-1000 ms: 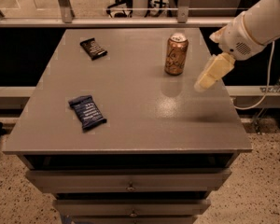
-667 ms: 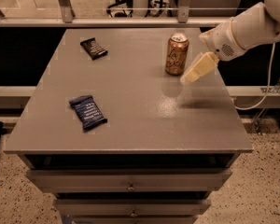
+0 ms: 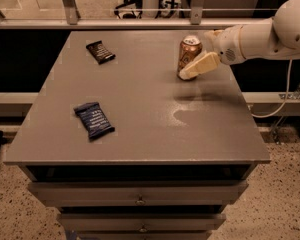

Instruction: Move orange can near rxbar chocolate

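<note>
One pale gripper (image 3: 194,69) reaches in from the right against the orange can (image 3: 190,49), upright at the table's (image 3: 140,134) far right; the gripper is open, not gripping it. A glancing hold could topple the can short of the rxbar chocolate (image 3: 100,52), far left.

Quick count: one orange can (image 3: 189,51), right up against the gripper (image 3: 196,68). Two bar wrappers, both well away from the gripper: one rxbar chocolate (image 3: 100,52) and one dark blue bar (image 3: 94,120). One gripper, one table (image 3: 140,139).
</note>
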`<control>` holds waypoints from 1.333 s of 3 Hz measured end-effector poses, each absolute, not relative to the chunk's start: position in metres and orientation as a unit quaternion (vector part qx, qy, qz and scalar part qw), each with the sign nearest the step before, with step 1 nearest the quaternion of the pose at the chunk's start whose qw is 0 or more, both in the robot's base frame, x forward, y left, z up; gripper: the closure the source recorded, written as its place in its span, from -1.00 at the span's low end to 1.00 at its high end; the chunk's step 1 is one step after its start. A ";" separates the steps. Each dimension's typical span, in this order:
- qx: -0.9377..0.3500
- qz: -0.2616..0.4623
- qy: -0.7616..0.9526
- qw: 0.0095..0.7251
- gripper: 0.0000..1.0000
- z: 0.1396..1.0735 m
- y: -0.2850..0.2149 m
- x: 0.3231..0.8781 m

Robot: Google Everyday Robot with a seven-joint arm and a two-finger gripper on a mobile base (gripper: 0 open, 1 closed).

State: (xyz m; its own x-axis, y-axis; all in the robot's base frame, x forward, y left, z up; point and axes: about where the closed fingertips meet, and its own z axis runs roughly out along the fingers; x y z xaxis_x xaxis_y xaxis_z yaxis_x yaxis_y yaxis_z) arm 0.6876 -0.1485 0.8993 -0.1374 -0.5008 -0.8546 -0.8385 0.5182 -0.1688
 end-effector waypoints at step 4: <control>-0.405 0.258 0.712 0.511 0.38 0.908 -0.117 0.712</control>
